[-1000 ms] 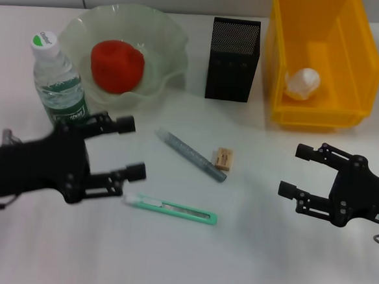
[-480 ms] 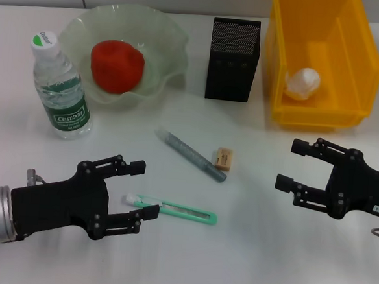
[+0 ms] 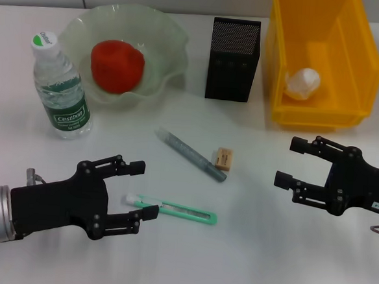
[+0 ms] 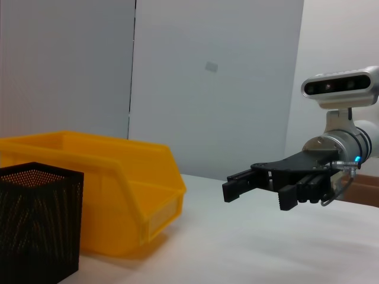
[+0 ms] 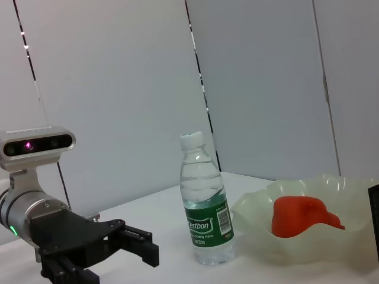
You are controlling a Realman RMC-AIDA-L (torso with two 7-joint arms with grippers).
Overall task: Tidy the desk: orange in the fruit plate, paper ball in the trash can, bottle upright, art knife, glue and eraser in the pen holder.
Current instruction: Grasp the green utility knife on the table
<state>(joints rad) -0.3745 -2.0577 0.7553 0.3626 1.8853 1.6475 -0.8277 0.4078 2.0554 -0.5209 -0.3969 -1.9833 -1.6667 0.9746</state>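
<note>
A: Biggest first?

B: White table (image 3: 246,256), then yellow trash can (image 3: 370,70) at the far right edge. Held the paper ball (image 3: 302,83), crumpled and white, against its near inner wall.

A: Next in size?

B: Fruit plate (image 3: 169,56), pale green glass with a wavy rim, far left of centre. Carried the orange (image 3: 117,65), reddish and slightly lumpy, in its middle.

A: And the claws?

B: Left gripper (image 3: 144,189) low at the near left, fingers spread wide, holding nothing. Right gripper (image 3: 288,162) near right, just in front of the trash can, also spread wide and empty.

A: Then?

B: Pen holder (image 3: 232,60), black mesh, square, upright between plate and trash can. Bottle (image 3: 59,94) upright just beside the plate's left rim, clear with a green label and a white cap.

A: Small items?

B: Art knife (image 3: 172,209), green handle, flat on the table, its white end between the left gripper's fingers as seen from the head; contact impossible to tell. Glue (image 3: 190,155), a grey stick lying diagonally, near the table's middle. Eraser (image 3: 224,159), small and tan, just beside the glue.

A: Room to move?

B: Open table between the two grippers and along the near edge.
</note>
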